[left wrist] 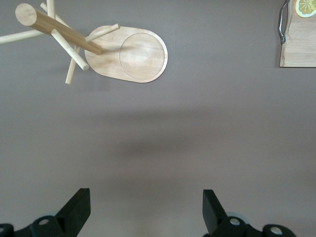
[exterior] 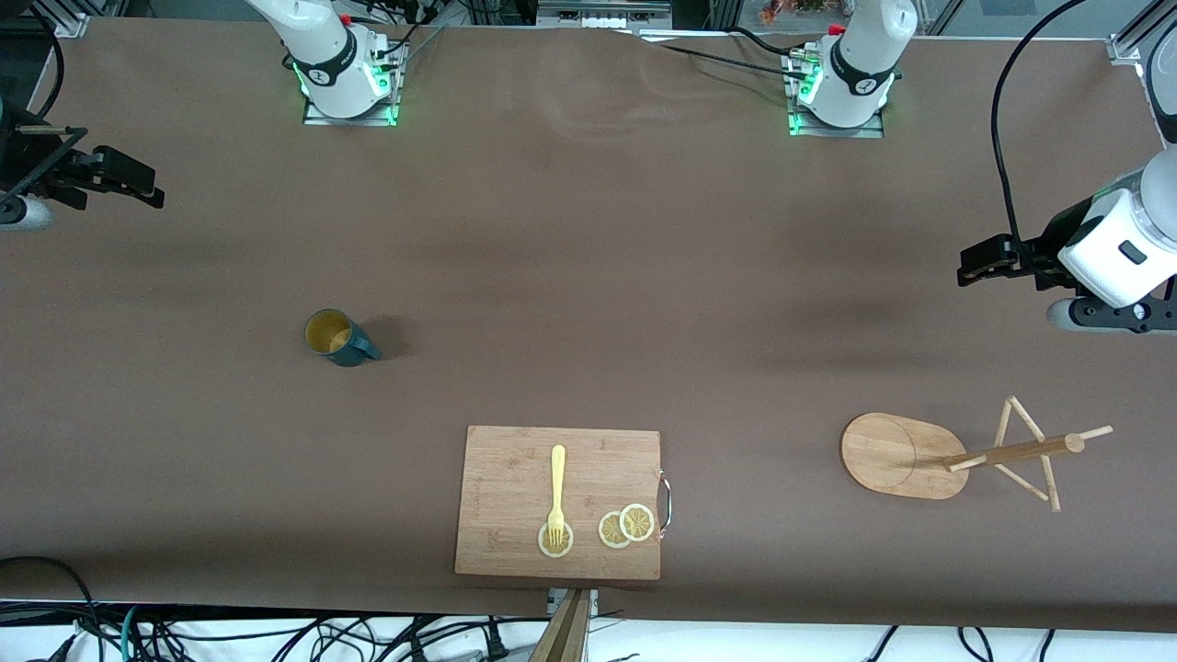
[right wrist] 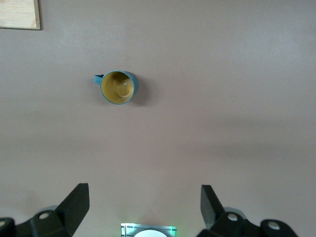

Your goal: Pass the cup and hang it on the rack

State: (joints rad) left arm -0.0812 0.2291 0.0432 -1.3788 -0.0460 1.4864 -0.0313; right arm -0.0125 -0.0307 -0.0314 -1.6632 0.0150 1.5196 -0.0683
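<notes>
Upright cup point(exterior: 337, 336), handle toward left arm's end, rack point(exterior: 956, 454) upright

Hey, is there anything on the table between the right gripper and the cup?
Nothing visible is. The right gripper hangs open over bare tablecloth at its arm's end of the table, and the cup stands upright and alone on the cloth. The cutting board lies nearer the front camera, off that path.
</notes>
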